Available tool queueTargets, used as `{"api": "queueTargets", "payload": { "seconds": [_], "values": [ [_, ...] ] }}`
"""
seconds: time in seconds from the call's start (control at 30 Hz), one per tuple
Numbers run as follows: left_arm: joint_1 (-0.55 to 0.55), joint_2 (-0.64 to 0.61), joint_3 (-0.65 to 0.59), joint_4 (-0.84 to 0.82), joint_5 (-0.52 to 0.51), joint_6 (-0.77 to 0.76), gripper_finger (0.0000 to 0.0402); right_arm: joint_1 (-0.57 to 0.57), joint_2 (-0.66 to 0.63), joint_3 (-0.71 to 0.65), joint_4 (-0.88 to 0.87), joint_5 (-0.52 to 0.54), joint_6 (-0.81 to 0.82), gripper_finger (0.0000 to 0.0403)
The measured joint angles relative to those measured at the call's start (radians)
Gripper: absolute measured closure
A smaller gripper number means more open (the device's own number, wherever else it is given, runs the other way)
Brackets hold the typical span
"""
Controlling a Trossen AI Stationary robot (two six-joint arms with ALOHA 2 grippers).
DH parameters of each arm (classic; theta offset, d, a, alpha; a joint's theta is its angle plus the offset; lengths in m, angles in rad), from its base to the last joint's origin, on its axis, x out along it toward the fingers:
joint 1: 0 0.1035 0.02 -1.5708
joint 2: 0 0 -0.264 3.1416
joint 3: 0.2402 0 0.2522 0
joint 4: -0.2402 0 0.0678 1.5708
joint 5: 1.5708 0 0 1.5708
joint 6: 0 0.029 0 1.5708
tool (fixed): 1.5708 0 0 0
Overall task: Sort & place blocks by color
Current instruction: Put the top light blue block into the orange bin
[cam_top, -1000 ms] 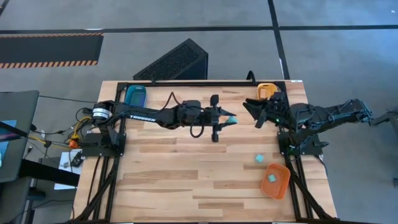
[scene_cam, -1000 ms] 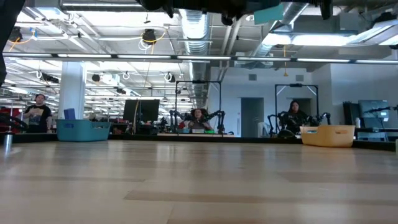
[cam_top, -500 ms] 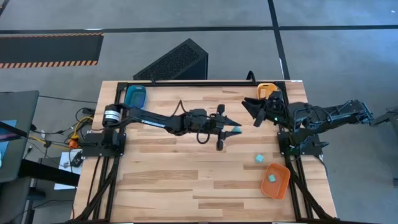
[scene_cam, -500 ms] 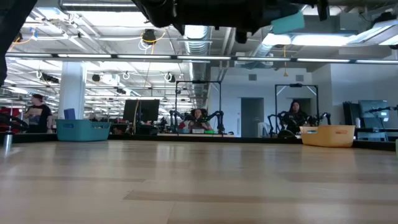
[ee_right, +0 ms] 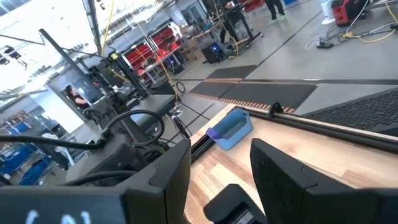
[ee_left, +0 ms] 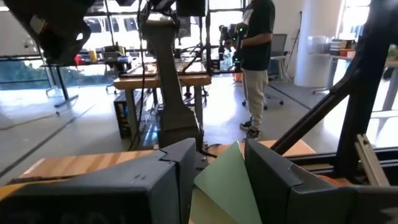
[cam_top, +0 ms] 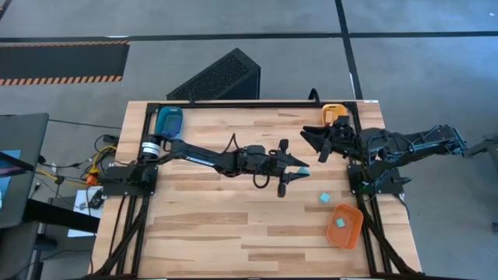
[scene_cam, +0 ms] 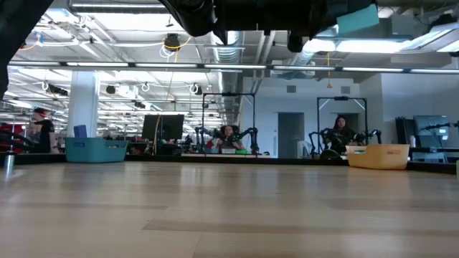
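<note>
My left gripper (cam_top: 299, 166) reaches level over the middle of the table, right of centre, shut on a light cyan block (cam_top: 303, 170). That block shows high above the tabletop in the low view (scene_cam: 357, 20). A second cyan block (cam_top: 324, 199) lies flat on the wood. A third one (cam_top: 340, 222) lies in the orange tray (cam_top: 352, 236) near the right front. My right gripper (cam_top: 313, 141) hangs open at the far right with nothing between its fingers. My left gripper pinches the cyan block by two opposite faces (ee_left: 214, 180) between its two fingers (ee_left: 177, 165). The fingers lie level and point toward the table's right edge. The block is lifted clear of the table, one corner (ee_left: 235, 147) sticking out past the fingertips.
A blue tray (cam_top: 169, 118) stands at the far left corner and a yellow-orange tray (cam_top: 334, 113) at the far right, just behind my right arm. In the right wrist view the blue tray (ee_right: 239, 127) holds something dark blue. People and workbenches show in the room beyond.
My left gripper has carried the cyan block toward the table's right and near edges and has sunk somewhat, rolling a little as it went. The block stays pinched and clear of the table. My right arm has kept still.
</note>
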Motion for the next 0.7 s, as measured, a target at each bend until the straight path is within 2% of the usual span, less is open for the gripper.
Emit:
{"api": "queueTargets", "payload": {
  "seconds": [0.37, 0.53, 0.7],
  "values": [
    [0.003, 0.000, 0.000, 0.001, -0.020, -0.007, 0.0300, 0.000, 0.000, 0.000, 0.080, -0.081, 0.000, 0.0217],
    [0.000, 0.044, 0.020, 0.046, -0.039, -0.076, 0.0300, 0.010, 0.000, 0.000, 0.119, -0.127, 0.006, 0.0217],
    [-0.022, 0.176, 0.168, 0.061, -0.036, -0.132, 0.0300, 0.064, 0.008, 0.000, 0.131, -0.127, 0.009, 0.0217]
  ]
}}
